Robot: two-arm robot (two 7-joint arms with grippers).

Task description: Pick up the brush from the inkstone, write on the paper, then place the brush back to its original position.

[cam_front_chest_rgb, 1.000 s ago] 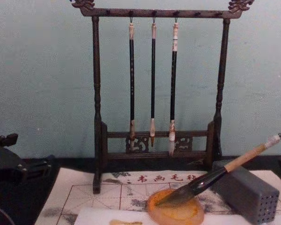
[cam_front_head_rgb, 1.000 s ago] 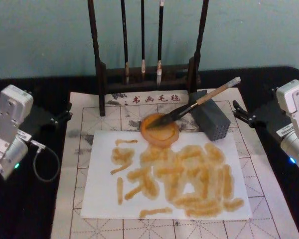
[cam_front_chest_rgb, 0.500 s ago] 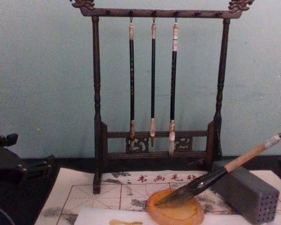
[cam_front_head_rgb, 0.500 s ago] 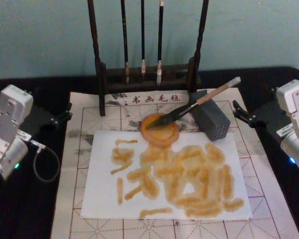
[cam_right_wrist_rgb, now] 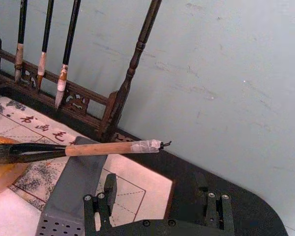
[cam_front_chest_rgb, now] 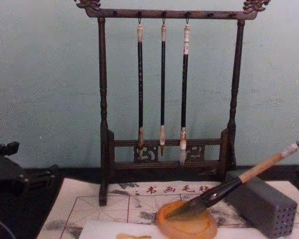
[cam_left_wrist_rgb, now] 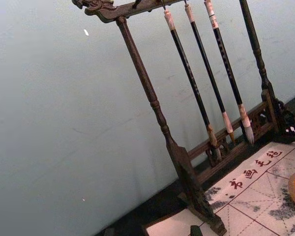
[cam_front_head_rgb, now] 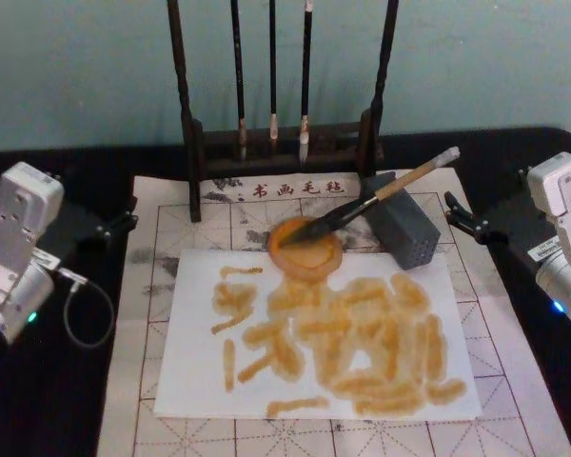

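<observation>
The brush point(cam_front_head_rgb: 376, 198) lies with its dark bristles on the round amber inkstone point(cam_front_head_rgb: 305, 252) and its tan handle propped across a grey block point(cam_front_head_rgb: 406, 231); its white-wrapped end points up and to the right. In the chest view the brush point(cam_front_chest_rgb: 239, 180) slopes the same way over the inkstone point(cam_front_chest_rgb: 187, 226). The white paper point(cam_front_head_rgb: 195, 371) in front carries several orange strokes. My left gripper point(cam_front_head_rgb: 122, 215) is parked open at the left table edge. My right gripper point(cam_front_head_rgb: 455, 213) is parked open at the right, and in the right wrist view the brush point(cam_right_wrist_rgb: 103, 148) lies beyond it.
A dark wooden stand point(cam_front_head_rgb: 192, 143) with three thin hanging brushes point(cam_front_chest_rgb: 162, 89) rises behind the inkstone. A gridded felt mat point(cam_front_head_rgb: 143, 286) lies under the paper on the black table. A cable point(cam_front_head_rgb: 76, 314) loops by my left arm.
</observation>
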